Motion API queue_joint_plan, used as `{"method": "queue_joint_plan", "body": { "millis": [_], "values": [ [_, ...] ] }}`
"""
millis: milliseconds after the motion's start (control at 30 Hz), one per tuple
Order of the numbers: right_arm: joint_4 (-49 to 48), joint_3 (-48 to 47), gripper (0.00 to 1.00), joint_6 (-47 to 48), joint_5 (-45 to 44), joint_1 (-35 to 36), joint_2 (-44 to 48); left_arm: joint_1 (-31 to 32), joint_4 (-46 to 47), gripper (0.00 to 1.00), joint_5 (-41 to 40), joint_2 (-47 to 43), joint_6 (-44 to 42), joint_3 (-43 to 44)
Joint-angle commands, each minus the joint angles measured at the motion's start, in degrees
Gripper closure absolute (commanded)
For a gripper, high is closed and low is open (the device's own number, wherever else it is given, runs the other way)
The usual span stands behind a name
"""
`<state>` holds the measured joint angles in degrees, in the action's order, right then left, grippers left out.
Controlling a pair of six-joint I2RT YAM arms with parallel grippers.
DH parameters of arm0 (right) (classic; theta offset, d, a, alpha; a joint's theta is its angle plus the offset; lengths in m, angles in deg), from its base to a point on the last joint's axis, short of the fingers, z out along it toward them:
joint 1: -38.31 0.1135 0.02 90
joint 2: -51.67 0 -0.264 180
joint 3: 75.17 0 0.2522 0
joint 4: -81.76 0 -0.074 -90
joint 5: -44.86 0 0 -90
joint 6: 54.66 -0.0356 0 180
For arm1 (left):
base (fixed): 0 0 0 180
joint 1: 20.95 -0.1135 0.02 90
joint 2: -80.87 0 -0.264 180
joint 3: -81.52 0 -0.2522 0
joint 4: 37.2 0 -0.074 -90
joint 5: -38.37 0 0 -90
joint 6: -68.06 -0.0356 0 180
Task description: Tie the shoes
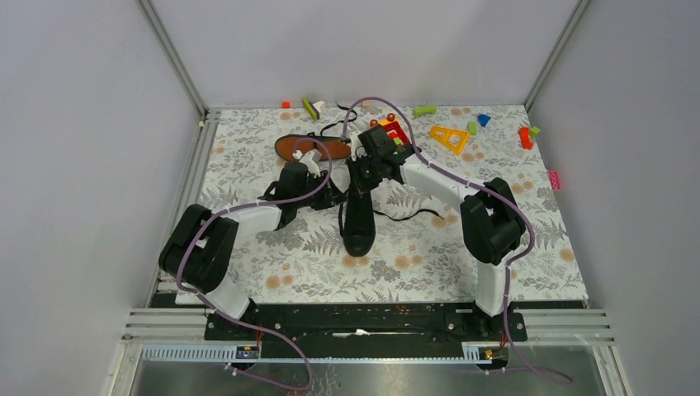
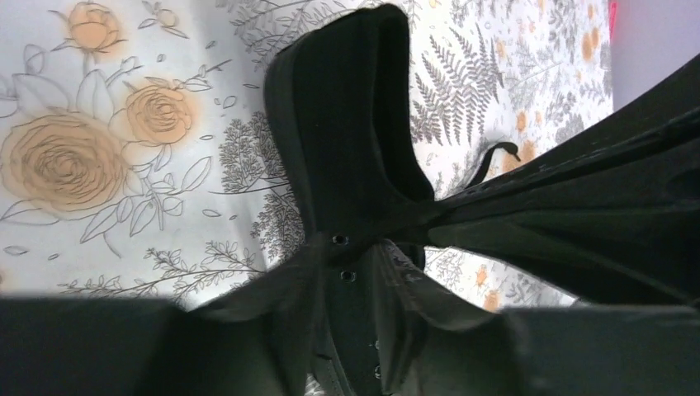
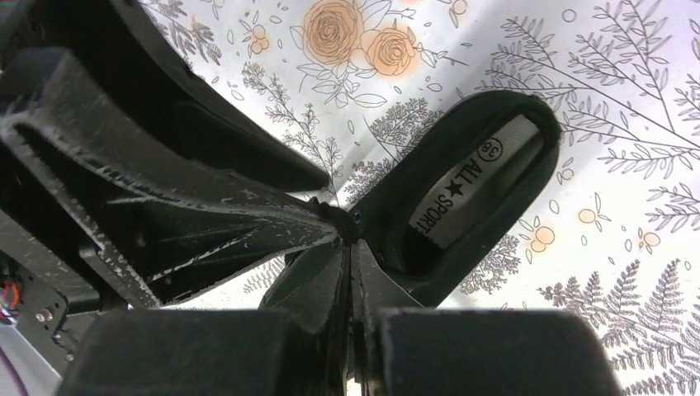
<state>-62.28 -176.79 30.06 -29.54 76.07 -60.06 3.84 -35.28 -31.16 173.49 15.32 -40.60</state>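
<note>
Black low-top lace-up sneaker could tip if either arm pulls sideways. The right gripper is pinched narrow at its collar, perhaps on a thin black lace that could slip free. The left gripper stands slightly open.

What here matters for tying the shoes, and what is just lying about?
For the job: upright black shoe, tipped shoe showing its orange sole, black laces.
Lying about: yellow triangle block, green block, red block, pink block.
</note>
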Motion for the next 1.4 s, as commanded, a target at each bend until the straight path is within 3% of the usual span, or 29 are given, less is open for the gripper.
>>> {"method": "queue_joint_plan", "body": {
  "millis": [0, 67, 167, 233, 500, 667, 767, 933, 1300, 1367],
  "values": [
    [5.0, -5.2, 1.00, -3.4, -0.6, -1.2, 2.9, -0.1, 6.0, 0.59, -7.4, -5.3, -1.3, -4.1],
    [6.1, -6.2, 1.00, -4.6, 0.7, -1.4, 2.7, -0.1, 7.5, 0.51, -8.9, -7.6, -2.4, -6.2],
    [6.3, -6.6, 1.00, -6.2, 2.1, -1.6, 2.4, -0.1, 11.2, 0.04, -8.5, -10.8, -5.0, -9.2],
    [6.3, -6.9, 1.00, -7.0, 3.6, -1.7, 2.0, 0.0, 13.6, 0.01, -8.2, -12.8, -7.1, -10.8],
    [8.2, -9.8, 1.00, -9.2, 6.6, -1.8, 0.6, 2.9, 24.4, 0.01, -7.6, -15.9, -21.3, -14.4],
    [10.7, -12.1, 1.00, -9.7, 7.6, -1.9, -0.5, 6.5, 24.9, 0.04, -10.8, -13.7, -28.5, -12.0],
    [11.5, -12.6, 1.00, -9.8, 7.8, -1.9, -1.0, 8.8, 32.8, 0.05, -10.9, -12.6, -35.4, -14.6],
    [11.6, -12.4, 1.00, -10.0, 8.4, -2.0, -1.4, 10.1, 33.1, 0.07, -12.9, -10.4, -36.8, -12.8],
    [11.6, -12.4, 1.00, -11.0, 9.4, -2.4, -2.1, 13.1, 32.1, 0.33, -19.3, -5.3, -33.2, -9.5],
    [11.6, -12.4, 1.00, -11.1, 9.6, -2.3, -2.2, 13.2, 32.9, 0.45, -19.1, -4.7, -32.2, -9.9]
  ]
}}
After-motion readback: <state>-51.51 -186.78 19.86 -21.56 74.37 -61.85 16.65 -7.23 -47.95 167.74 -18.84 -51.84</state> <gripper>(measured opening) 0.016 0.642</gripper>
